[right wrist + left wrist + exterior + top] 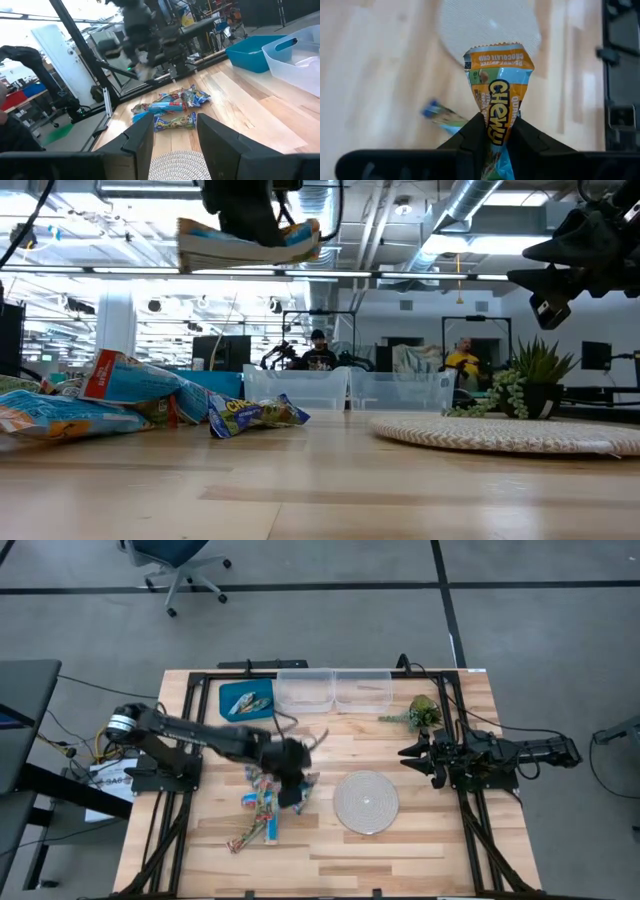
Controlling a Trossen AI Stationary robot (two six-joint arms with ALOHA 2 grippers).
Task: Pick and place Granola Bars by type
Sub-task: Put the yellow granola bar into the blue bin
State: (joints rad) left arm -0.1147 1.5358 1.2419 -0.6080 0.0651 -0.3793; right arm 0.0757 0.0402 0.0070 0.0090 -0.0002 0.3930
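Observation:
My left gripper (293, 785) hangs over the table's middle, shut on one orange-and-blue granola bar (497, 85), high above the tabletop in the low view (250, 242). A loose pile of bars (260, 812) lies flat on the wood below and to its left; the right wrist view shows the pile (172, 107) too. More bars lie in the blue tray (247, 698) at the far edge. My right gripper (172, 135) waits open at the table's right side (415, 755), apart from everything. My left gripper pinches the bar's middle stretch (496, 131) between its two fingers (470, 142), coming from above and lying across the bar. The bar is lifted clear and sits roughly level, its crimped end (497, 52) sticking out past the fingers.
Two clear bins (305, 690) (362, 690) stand at the far edge beside the blue tray. A round woven mat (366, 802) lies right of the pile, and a green plant sprig (420, 713) lies near the right arm. Bare wood stretches along the near edge.

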